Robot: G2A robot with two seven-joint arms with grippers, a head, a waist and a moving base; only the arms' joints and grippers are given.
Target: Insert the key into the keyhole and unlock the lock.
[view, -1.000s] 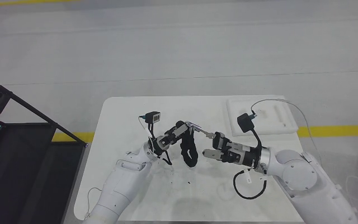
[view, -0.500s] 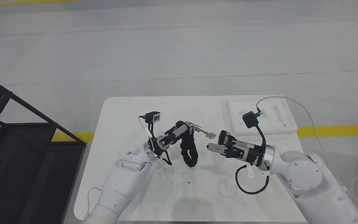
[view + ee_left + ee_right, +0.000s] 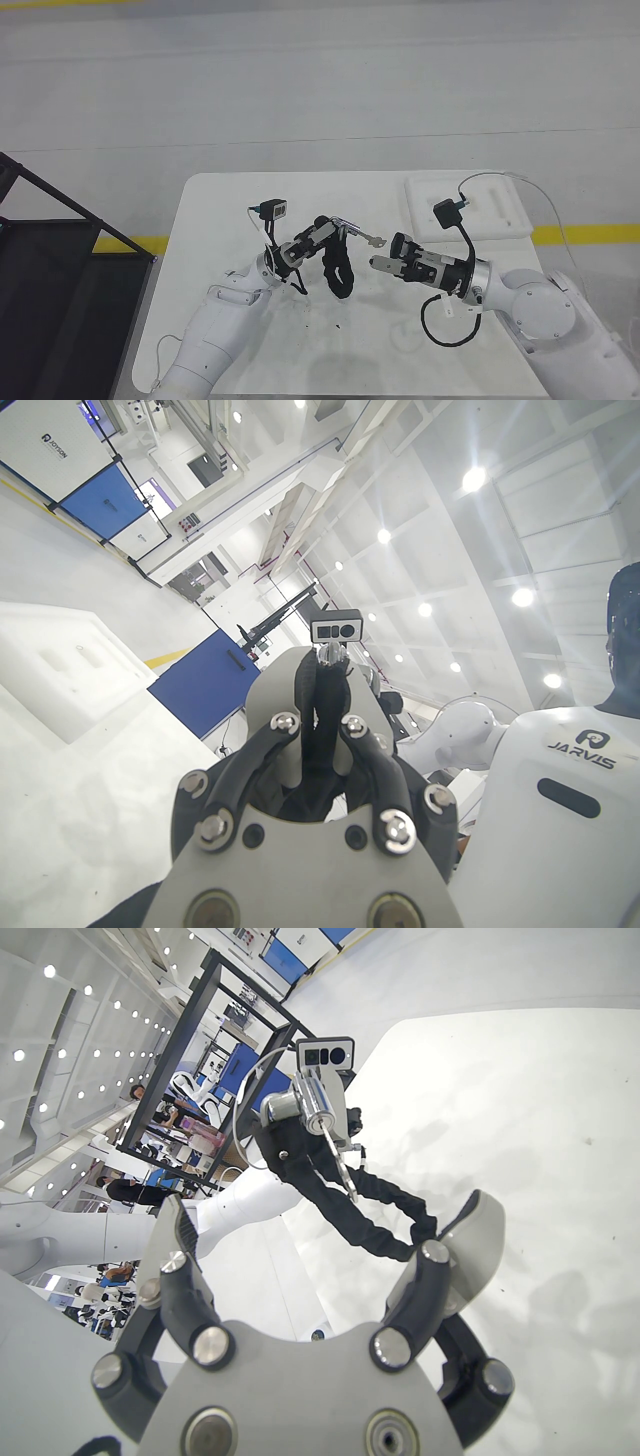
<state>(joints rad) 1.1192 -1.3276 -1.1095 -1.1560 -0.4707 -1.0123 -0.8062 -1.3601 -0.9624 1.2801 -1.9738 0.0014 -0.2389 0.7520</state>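
A chain lock with a black fabric sleeve (image 3: pixel 338 272) hangs from my left gripper (image 3: pixel 333 232), which is shut on the sleeve just below the silver lock body (image 3: pixel 330 653). In the left wrist view the left gripper (image 3: pixel 321 695) pinches the black sleeve between its fingers. The silver cylinder (image 3: pixel 311 1104) faces my right arm, and the key (image 3: pixel 341 1167) sticks out of its keyhole. From the top the key (image 3: pixel 375 240) points to the right. My right gripper (image 3: pixel 379 265) is open a short way from the key, touching nothing. Its fingers (image 3: pixel 176 1228) stand wide apart.
A white foam tray (image 3: pixel 465 205) with recesses lies at the table's back right corner. A black metal frame (image 3: pixel 60 270) stands left of the table. The white tabletop (image 3: pixel 240 210) is bare around the arms.
My right gripper has shifted only slightly to the right and is still near the key. The key has stayed in the lock. The left arm has kept still.
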